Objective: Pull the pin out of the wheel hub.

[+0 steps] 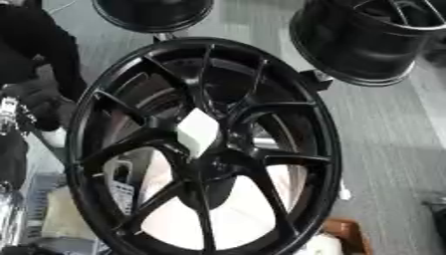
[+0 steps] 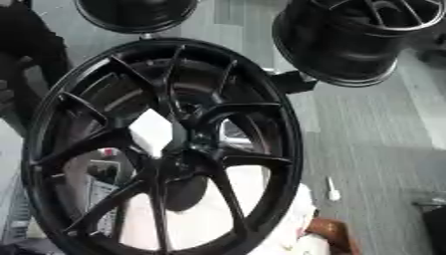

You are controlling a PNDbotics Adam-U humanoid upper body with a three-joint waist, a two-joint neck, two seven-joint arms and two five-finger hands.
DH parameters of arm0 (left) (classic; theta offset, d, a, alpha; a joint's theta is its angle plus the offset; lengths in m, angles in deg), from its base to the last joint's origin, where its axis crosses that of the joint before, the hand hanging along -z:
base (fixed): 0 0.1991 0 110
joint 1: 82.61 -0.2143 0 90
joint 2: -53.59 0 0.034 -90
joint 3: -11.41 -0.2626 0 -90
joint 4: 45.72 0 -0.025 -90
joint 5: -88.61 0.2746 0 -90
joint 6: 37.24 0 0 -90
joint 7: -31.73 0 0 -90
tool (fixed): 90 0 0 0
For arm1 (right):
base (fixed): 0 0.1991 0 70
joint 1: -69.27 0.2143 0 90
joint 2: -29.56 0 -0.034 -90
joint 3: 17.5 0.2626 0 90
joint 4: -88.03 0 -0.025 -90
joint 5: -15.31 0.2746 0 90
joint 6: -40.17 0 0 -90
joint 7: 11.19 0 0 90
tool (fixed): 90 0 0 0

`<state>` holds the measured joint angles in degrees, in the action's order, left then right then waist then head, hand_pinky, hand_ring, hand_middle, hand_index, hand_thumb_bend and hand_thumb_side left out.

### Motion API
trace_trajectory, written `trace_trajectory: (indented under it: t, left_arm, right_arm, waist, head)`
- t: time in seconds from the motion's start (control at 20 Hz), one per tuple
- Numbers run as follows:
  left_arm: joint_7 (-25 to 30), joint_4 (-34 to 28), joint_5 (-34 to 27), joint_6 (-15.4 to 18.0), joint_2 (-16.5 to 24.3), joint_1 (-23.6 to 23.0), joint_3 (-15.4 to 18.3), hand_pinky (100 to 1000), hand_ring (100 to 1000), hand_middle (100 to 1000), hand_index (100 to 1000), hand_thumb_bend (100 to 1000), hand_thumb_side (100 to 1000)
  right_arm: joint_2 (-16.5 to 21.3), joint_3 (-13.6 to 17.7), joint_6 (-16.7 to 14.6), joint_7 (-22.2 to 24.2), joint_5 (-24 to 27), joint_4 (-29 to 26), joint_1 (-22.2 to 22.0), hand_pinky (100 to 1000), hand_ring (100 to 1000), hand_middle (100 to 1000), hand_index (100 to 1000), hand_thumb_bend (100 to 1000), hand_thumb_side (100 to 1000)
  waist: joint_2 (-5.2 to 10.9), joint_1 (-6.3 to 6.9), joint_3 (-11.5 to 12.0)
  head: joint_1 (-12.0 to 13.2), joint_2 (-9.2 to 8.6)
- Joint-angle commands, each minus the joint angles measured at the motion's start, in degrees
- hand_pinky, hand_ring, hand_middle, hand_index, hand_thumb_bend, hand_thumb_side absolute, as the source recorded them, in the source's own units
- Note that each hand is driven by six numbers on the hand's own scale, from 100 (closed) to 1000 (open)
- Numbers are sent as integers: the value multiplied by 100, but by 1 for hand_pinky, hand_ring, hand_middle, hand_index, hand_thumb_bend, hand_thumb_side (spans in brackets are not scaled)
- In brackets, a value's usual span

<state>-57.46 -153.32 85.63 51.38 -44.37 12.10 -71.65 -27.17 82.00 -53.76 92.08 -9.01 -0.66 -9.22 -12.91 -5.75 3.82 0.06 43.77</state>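
Note:
A large black multi-spoke wheel [image 1: 205, 149] lies flat and fills most of both views. At its hub [image 1: 209, 164] a white block-shaped thing [image 1: 198, 130] sits just above the centre; I cannot make out a pin as such. My left arm comes down from the upper left corner, dark and blurred, and its hand [image 1: 42, 102] lies at the wheel's left rim. Whether it touches the rim is unclear. My right hand shows in neither view.
Two more black wheels lie behind, one at the top centre [image 1: 153, 15] and one at the top right [image 1: 366, 40]. Grey floor [image 1: 392, 149] runs down the right side, with a small white thing [image 2: 332, 189] on it. A brown object [image 1: 348, 234] lies at the bottom right.

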Motion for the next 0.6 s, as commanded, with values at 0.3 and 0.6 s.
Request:
trace_trajectory:
  t: [0.3, 0.6]
  left_arm:
    - [-14, -92, 31, 14, 92, 34, 32, 902, 860, 808, 796, 100, 844]
    - [-16, -95, 28, 17, 92, 36, 34, 902, 859, 808, 796, 100, 844]
  right_arm:
    - [167, -60, -55, 60, 189, -651, 94, 890, 803, 711, 765, 100, 264]
    - [131, -146, -31, 119, 135, -1000, 118, 889, 794, 697, 758, 100, 318]
  waist:
    - [92, 20, -2]
    - [88, 26, 5]
  head:
    - [-20, -35]
    - [-22, -39]
